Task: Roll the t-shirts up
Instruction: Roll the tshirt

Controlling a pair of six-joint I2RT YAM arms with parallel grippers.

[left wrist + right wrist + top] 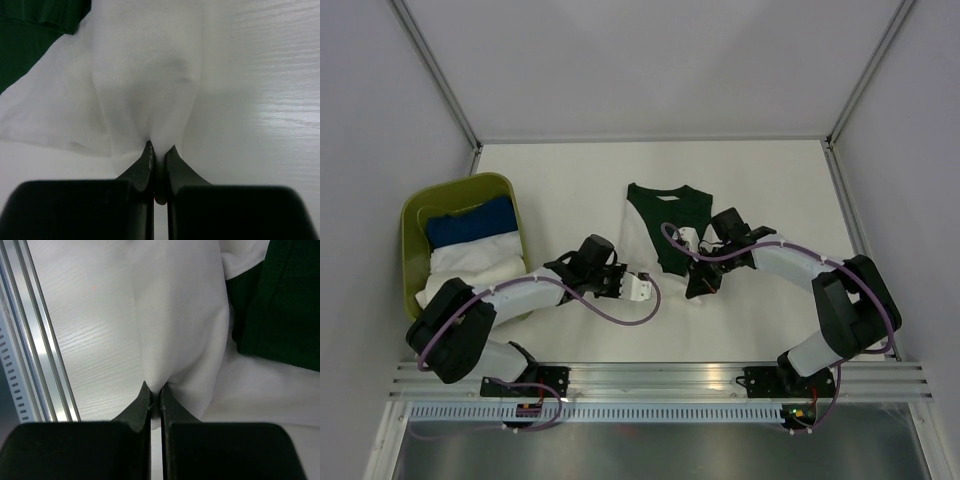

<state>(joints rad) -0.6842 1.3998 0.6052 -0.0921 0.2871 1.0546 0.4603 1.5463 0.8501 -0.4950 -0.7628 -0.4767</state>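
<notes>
the left pincer point(157, 150) is closed, its two dark fingertips nipping a fold of the white t-shirt point(145, 75). from the tips the cloth rises ahead of the pincer in a soft, puckered ridge. the rest of the white shirt spreads flat ahead and to the pincer's left. the dark green t-shirt point(30, 35) sits ahead and far to the left of this pincer, its ribbed edge lying over the white cloth. bare bench point(265, 100) runs along the pincer's right side.

the right pincer point(156, 389) is closed too, gripping another pinch of the same white shirt, which bulges straight ahead of its tips. for this pincer the green shirt lies ahead and to the right. the white cloth touches the green there, though which lies on top at that edge cannot be told. to its left is bare bench, then a metal rail point(25, 330).

from above, both pincers sit low at the near side of the green shirt, which lies spread on the middle of the bench. they are near each other, the left one on its left side and the right one on its right. well off to the left pincer's left stands an olive bin point(412, 215) holding a blue cloth point(470, 222) and a white cloth point(475, 262).
</notes>
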